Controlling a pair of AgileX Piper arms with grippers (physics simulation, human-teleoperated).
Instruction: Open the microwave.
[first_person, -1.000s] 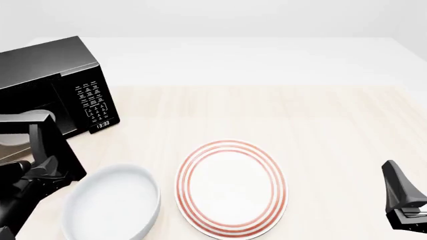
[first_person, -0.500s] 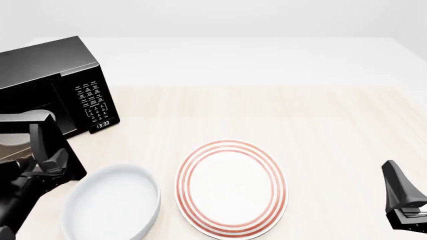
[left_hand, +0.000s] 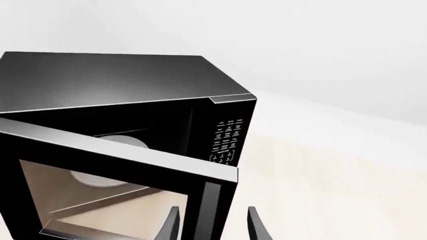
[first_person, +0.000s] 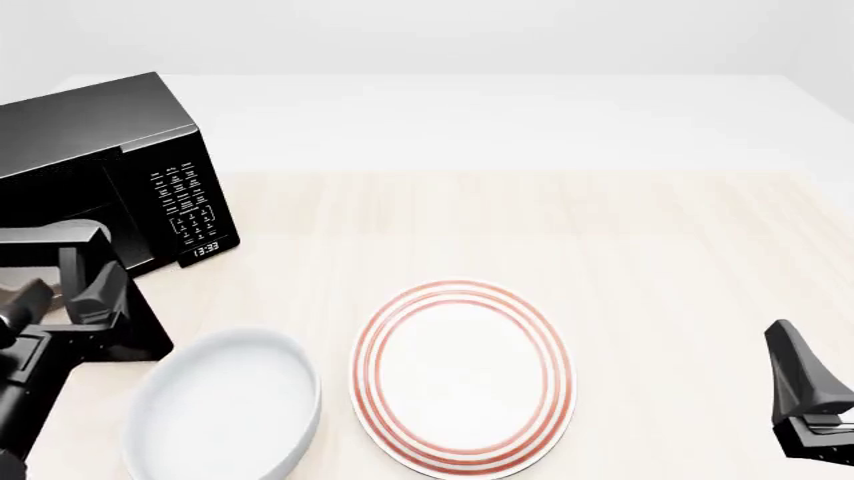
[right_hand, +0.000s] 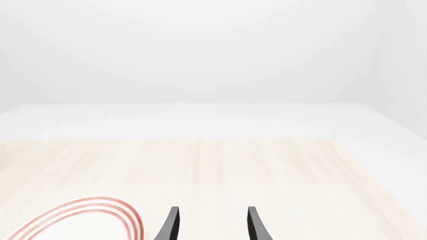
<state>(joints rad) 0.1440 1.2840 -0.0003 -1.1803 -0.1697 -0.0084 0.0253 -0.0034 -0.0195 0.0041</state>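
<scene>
Reaching along the far-left corner of the tabletop (first_person: 641, 230), I am working at the microwave (first_person: 120, 160), a big black box that I am judging heavy and rigid enough to stay put while only its door (left_hand: 120, 170) swings. That door is standing partly open, its free edge jutting toward me, and through the glossy window I am seeing the pale round turntable (left_hand: 110, 160) inside. My left tool (left_hand: 212, 224) is sitting with its fingers apart at that free edge, the door's corner showing between them, though I cannot tell whether either finger is touching it. I am reckoning the smooth glass is slippery and a little fragile, so the stiff dark frame along the free edge is the better place to hook or pinch. My right tool (right_hand: 210, 225) is hanging spread and empty at the near right. A plain white bowl (first_person: 227, 415) and a red-ringed plate (first_person: 461, 375), both hard and glazed-looking, are sitting near me, well clear of the hinge side.
</scene>
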